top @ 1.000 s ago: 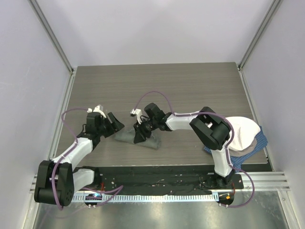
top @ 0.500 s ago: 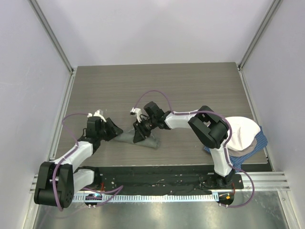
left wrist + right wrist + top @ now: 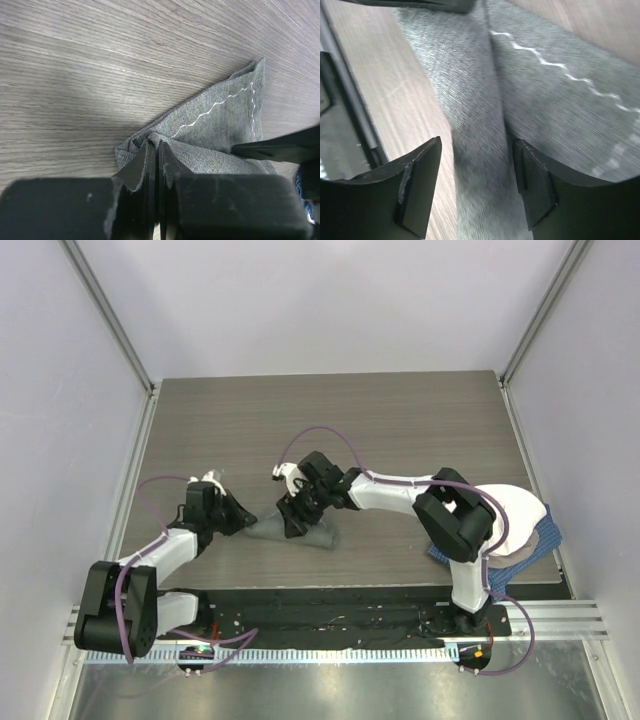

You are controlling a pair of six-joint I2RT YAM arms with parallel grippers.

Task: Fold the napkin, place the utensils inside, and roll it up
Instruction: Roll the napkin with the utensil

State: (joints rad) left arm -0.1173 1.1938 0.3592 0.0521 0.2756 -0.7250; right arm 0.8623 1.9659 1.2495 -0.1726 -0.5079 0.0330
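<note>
The grey-green napkin [image 3: 318,534] lies bundled in a narrow strip near the table's front middle. Its pale stitched hem shows in the left wrist view [image 3: 220,125]. My left gripper [image 3: 243,522] is at the strip's left end. Its jaws [image 3: 154,146] are shut, and the cloth puckers right at their tips. My right gripper [image 3: 296,523] is over the strip's middle. It stands open [image 3: 477,190] astride a raised ridge of napkin [image 3: 470,75], one finger [image 3: 420,185] on each side. The utensils are hidden.
A cream-white cloth [image 3: 515,515] lies piled on a blue checked cloth [image 3: 548,538] at the table's right edge. The black base rail [image 3: 330,612] runs along the near edge, close to the napkin. White walls stand on three sides.
My left gripper went from open to shut while it shifted down to the napkin's left end. My right gripper's jaws opened wider over the cloth.
</note>
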